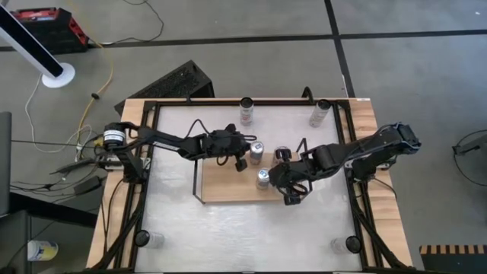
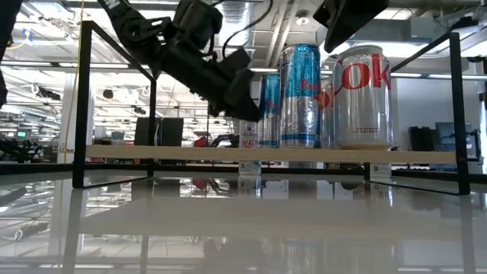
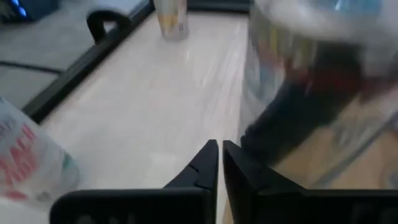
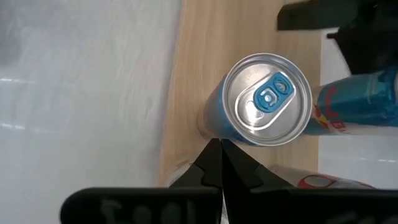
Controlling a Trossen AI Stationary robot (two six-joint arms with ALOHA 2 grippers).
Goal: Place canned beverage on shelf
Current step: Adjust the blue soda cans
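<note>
Shelf (image 1: 228,190): low rack, light wood board, thin black wire end frames, sits mid-frame in high view. Low view shows the board (image 2: 190,154) raised a little off the table on those frames.

Three cans upright on the board in the high view: one at its upper edge, centre frame (image 1: 257,152), one just below and right of it (image 1: 263,178), one partly behind the right gripper.

Low view, centre-right: slim blue-silver can (image 2: 300,95), wider silver can with red lettering (image 2: 364,97) just right of it.

Right wrist view: blue-tab can top (image 4: 267,99) seen from above, standing on wood.

Two more cans upright off the shelf, upper frame: (image 1: 246,111), (image 1: 319,114).
</note>
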